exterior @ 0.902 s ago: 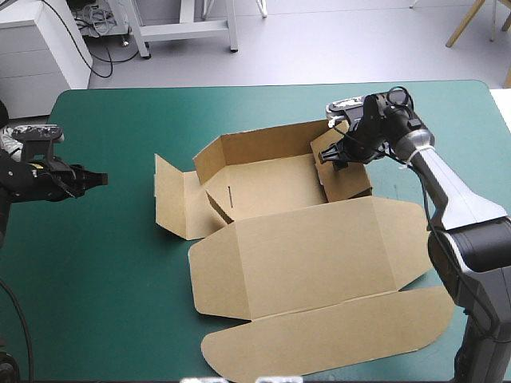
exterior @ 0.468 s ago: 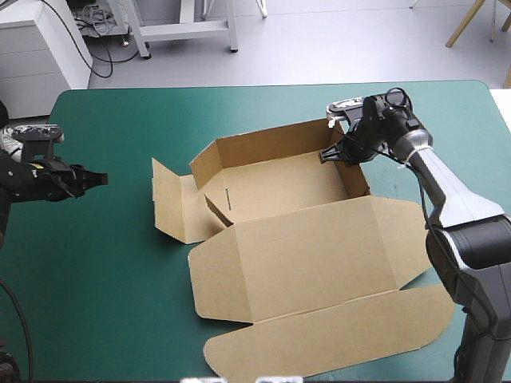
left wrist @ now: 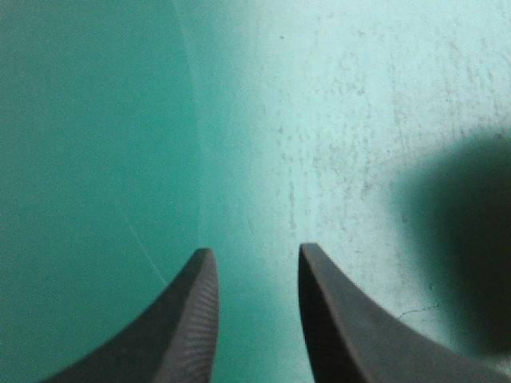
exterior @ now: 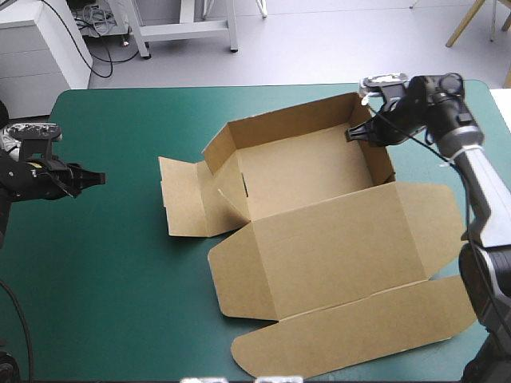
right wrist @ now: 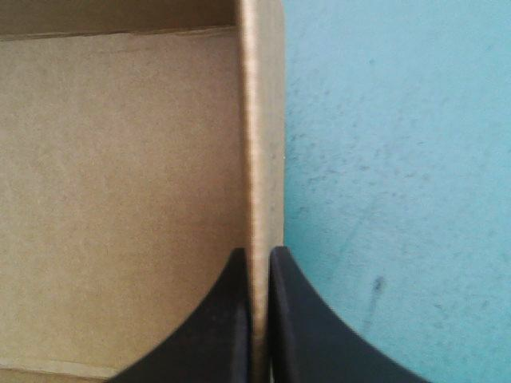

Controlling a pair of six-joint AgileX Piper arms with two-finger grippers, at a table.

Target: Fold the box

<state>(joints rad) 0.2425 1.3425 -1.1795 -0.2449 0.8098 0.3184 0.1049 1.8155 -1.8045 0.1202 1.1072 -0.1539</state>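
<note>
The brown box [exterior: 303,171] stands as an open tray in the middle of the table, with its back and right walls raised. Its lid [exterior: 335,247] lies flat toward the front, and a side flap [exterior: 185,199] lies flat on the left. My right gripper [exterior: 357,134] is at the far end of the right wall [exterior: 382,159]. In the right wrist view its fingers [right wrist: 259,267] are shut on that wall's edge [right wrist: 263,120]. My left gripper [exterior: 97,177] hovers near the table's left edge, well away from the box. It is open [left wrist: 255,259], with only teal-green cover between its fingers.
A broad stretch of teal-green cover [exterior: 112,263] separates the left gripper from the box's left flap. The lid's tuck flap [exterior: 359,327] reaches close to the table's front edge. The right wall stands near the table's far right corner.
The right gripper closed on the right wall, which rose from folded inward to upright. The whole box then slid to the right with that gripper. The left arm stayed still.
</note>
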